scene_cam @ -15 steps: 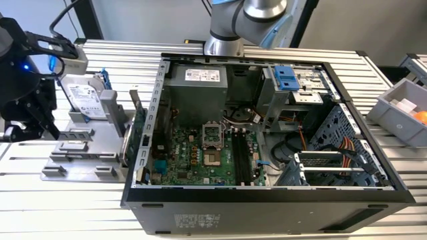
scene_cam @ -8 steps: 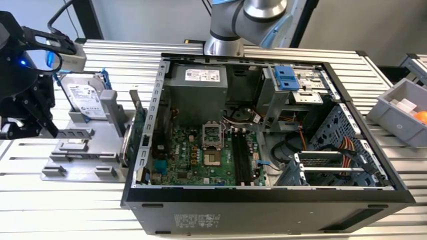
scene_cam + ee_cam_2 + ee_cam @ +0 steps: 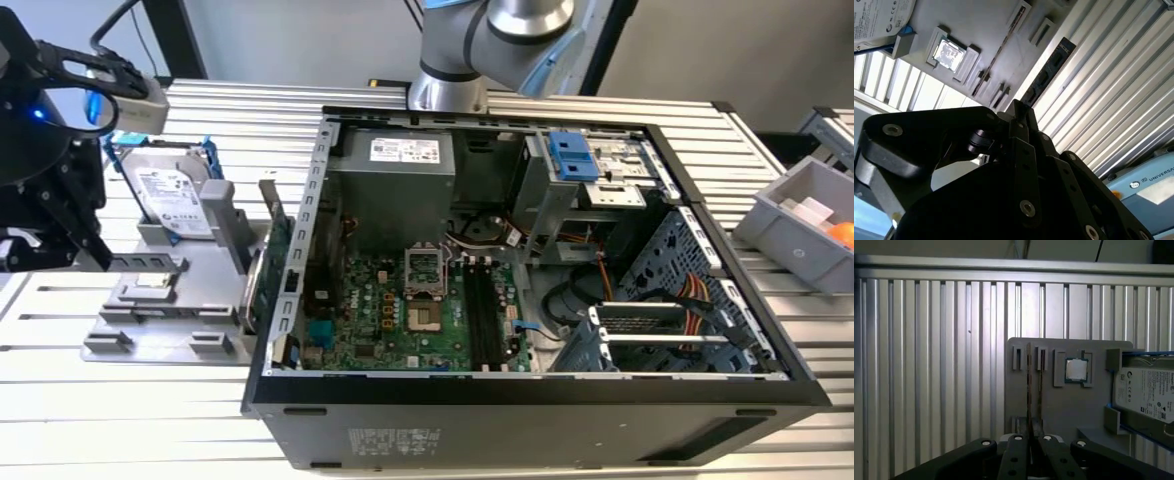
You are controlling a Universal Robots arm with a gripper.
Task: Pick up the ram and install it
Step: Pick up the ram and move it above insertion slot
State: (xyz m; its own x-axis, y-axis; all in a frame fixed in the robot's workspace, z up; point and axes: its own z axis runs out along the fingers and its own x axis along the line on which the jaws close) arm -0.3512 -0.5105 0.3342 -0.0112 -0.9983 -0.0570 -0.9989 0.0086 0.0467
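Your black, multi-link gripper (image 3: 1030, 439) is clamped on the ram (image 3: 1050, 69), a thin, long, narrow circuit-board stick that looks dark here, with small chips along its face; the two fingers (image 3: 1018, 452) stand close together with only the board's thickness between them. In the first wrist view you see the ram edge-on, as a fine line running straight out from the fingertips; in the second wrist view you see its flat face at a slant, starting right at the fingertip.

Beyond the ram's far end lies the flat grey fixture plate (image 3: 1054, 410) with its small slotted posts; the ram appears to hang clear of it. Farther to the side of the gripper's line, the square silver processor chip (image 3: 1076, 370) sits in its pocket on that plate; past the chip rests the boxy silver hard drive (image 3: 1146, 395) in its blue-trimmed frame; all of it sits on the ribbed aluminium table (image 3: 929, 365).

In the exterior view the gripper is at the exterior view's left; the open black computer case (image 3: 534, 410) with its green motherboard (image 3: 387, 310) is well apart from it, toward the exterior view's right.
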